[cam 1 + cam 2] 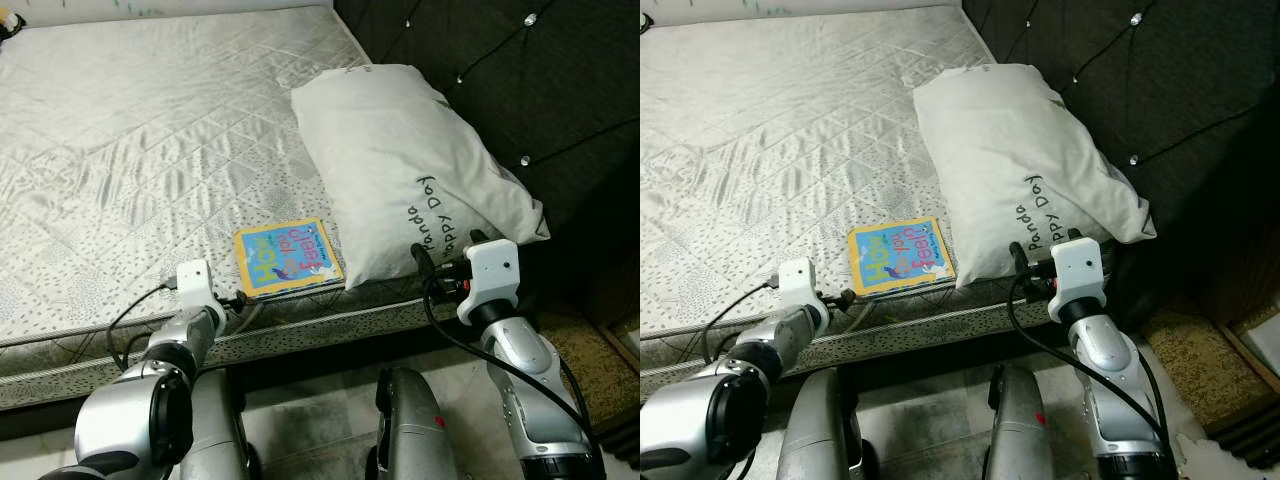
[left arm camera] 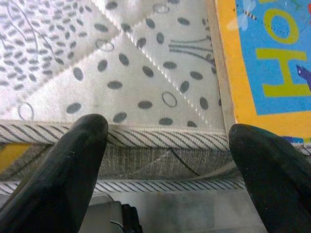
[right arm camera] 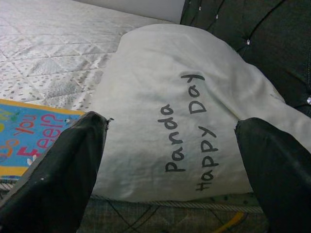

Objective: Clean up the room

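A picture book (image 1: 288,259) with a yellow border and a blue cover lies flat on the bare mattress (image 1: 150,130), close to its near edge. A white pillow (image 1: 410,170) printed "Panda Happy Day" rests right of the book, against the dark headboard. My left gripper (image 1: 236,298) is open at the mattress's front edge, just left of the book; in the left wrist view the book (image 2: 272,63) lies past one finger (image 2: 272,170). My right gripper (image 1: 442,262) is open at the pillow's near corner, and the pillow (image 3: 194,121) sits between its fingers (image 3: 63,170).
A dark tufted headboard (image 1: 540,80) with small studs rises along the right side. A brown speckled surface (image 1: 590,360) lies low on the right, beside the bed. Pale floor (image 1: 320,420) shows between my legs below the bed's edge.
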`<state>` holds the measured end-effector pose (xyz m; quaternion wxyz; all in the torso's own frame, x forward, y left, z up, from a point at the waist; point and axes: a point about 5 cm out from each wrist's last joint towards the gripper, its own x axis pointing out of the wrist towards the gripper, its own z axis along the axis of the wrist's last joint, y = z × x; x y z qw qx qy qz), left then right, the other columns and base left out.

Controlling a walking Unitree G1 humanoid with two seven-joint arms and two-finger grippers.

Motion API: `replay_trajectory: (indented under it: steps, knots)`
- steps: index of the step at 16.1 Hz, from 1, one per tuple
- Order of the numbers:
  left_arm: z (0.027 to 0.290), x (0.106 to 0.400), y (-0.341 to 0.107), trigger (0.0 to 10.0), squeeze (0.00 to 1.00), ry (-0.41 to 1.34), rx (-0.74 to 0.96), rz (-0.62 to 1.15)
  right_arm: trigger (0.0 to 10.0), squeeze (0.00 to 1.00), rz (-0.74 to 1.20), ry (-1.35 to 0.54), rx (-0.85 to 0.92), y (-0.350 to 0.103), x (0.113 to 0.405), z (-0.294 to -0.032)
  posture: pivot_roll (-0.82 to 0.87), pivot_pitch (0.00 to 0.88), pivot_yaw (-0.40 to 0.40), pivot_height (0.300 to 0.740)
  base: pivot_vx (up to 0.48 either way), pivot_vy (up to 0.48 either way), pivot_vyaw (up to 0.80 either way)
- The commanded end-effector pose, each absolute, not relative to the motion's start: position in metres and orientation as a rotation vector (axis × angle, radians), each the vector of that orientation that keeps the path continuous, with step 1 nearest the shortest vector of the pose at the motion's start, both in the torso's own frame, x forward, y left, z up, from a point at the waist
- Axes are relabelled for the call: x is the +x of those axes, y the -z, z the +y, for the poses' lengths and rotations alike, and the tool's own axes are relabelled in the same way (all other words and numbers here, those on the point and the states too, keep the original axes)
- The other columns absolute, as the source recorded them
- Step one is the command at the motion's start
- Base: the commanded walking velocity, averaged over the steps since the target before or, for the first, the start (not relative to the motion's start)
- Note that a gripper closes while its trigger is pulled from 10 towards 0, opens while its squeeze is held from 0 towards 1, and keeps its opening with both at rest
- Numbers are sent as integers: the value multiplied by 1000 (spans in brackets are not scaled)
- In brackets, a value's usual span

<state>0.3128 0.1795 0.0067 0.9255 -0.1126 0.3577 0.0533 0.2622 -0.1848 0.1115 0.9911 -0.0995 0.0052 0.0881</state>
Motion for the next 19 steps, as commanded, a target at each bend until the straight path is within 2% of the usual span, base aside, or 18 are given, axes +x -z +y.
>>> replay_trajectory:
  steps: [1, 5, 9, 13, 15, 19]
  knots:
    - [184, 314, -9, 10000, 0, -125, -209, 738, 10000, 0, -3, -174, -205, -117, 261, -187, -305, 0, -3, 571, 0, 0, 0]
    - [196, 316, -12, 10000, 0, -157, -184, 727, 10000, 0, 12, -174, -209, -118, 256, -189, -302, 0, -9, 571, 0, 0, 0]
    - [197, 314, -11, 10000, 0, -184, -234, 679, 10000, 0, 5, -188, -164, -117, 268, -176, -231, 0, 4, 571, 0, 0, 0]
    - [217, 307, -19, 10000, 0, -272, -187, 475, 10000, 0, 3, -195, -128, -113, 280, -163, -131, 0, 3, 571, 0, 0, 0]
    - [212, 297, -28, 10000, 0, -251, -126, 375, 10000, 0, 14, -207, -102, -108, 286, -155, -83, 0, -9, 571, 0, 0, 0]
    - [201, 268, -63, 10000, 0, -237, 53, 117, 10000, 0, -13, -225, -85, -110, 301, -143, -49, 0, 0, 571, 0, 0, 677]
